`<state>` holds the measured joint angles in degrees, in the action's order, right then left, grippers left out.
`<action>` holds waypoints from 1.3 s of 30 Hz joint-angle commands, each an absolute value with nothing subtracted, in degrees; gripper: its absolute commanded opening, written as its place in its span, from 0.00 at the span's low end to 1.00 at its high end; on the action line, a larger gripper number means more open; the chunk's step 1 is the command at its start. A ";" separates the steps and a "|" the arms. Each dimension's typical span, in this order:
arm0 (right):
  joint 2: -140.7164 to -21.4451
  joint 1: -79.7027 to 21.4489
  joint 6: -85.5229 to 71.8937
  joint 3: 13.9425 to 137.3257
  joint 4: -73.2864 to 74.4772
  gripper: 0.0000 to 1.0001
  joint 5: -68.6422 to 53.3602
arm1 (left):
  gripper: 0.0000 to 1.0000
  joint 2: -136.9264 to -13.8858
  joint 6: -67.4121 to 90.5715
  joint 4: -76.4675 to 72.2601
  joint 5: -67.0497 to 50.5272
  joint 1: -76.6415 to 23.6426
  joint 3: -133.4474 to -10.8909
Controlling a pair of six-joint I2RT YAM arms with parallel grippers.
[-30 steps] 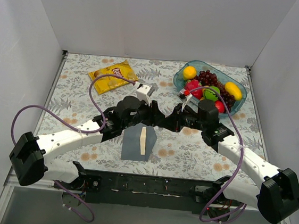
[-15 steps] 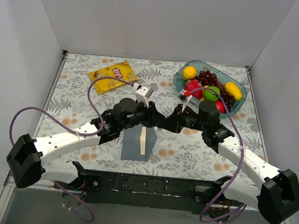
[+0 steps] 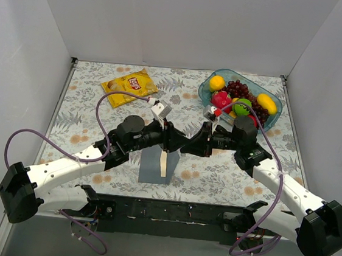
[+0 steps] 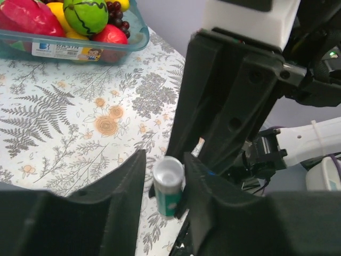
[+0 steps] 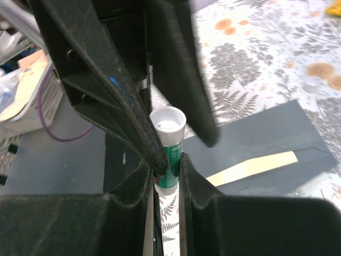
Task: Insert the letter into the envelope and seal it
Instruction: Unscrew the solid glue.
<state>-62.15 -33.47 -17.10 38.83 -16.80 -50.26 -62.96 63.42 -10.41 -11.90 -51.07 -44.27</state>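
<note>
Grey-blue envelope (image 3: pixel 150 168) lies flat on the worktop (image 3: pixel 215 175) closest to the bases, long axis near-to-far, with the cream letter (image 3: pixel 163 163) tucked in and one strip showing. Both tools meet right above its far end. The right tool (image 5: pixel 167 173) is clamped on a green glue stick (image 5: pixel 169 152), and the left tool (image 4: pixel 163 165) is parted around the stick's top. Since a second ago both wrists have slid outward.

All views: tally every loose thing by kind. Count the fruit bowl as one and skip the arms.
Envelope: 1
Letter: 1
Crisp bag: 1
Fruit bowl: 1
Glue stick: 1
Small white cap: 1
Total: 6
</note>
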 commanded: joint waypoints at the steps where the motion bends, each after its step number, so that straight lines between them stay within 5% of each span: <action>1: -60.38 -34.28 -14.24 39.02 -20.05 0.01 -55.38 | 0.44 -61.44 62.58 -13.10 -15.30 -51.68 -43.59; 4: -60.03 -34.37 -13.10 39.11 -17.59 0.01 -51.43 | 0.57 -61.17 63.01 -12.57 -12.40 -51.68 -44.12; 14: -60.12 -34.37 -12.75 39.11 -14.59 0.01 -44.13 | 0.73 -60.73 64.95 -9.50 -0.62 -51.59 -46.23; 39: -63.02 -34.45 -12.57 42.62 -5.89 0.01 -31.47 | 0.79 -65.21 67.94 3.51 23.20 -51.68 -53.87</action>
